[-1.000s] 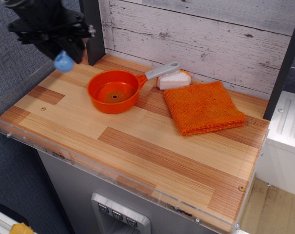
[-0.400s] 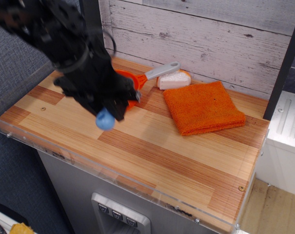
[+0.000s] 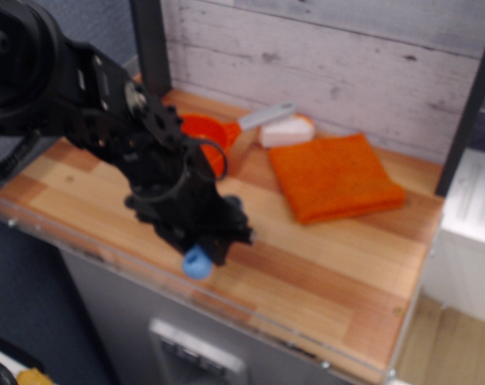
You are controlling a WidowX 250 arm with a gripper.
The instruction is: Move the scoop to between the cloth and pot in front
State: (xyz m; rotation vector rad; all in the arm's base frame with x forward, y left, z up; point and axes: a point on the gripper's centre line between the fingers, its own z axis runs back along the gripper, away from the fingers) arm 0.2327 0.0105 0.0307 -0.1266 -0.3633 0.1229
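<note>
Count you had on the wooden table (image 3: 330,265): one orange pot (image 3: 208,138) with one grey handle, mostly hidden behind the arm; one orange cloth (image 3: 334,175) right of the pot; one white wedge (image 3: 286,131) behind the cloth; one scoop (image 3: 198,261), blue handle end showing; one gripper (image 3: 204,241).

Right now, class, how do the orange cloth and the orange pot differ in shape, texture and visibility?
The cloth is square and flat; the pot is round. The cloth looks knitted, the pot smooth plastic. The cloth lies fully visible; the pot is largely hidden behind the arm. Both are orange and sit on the wooden counter.
</note>
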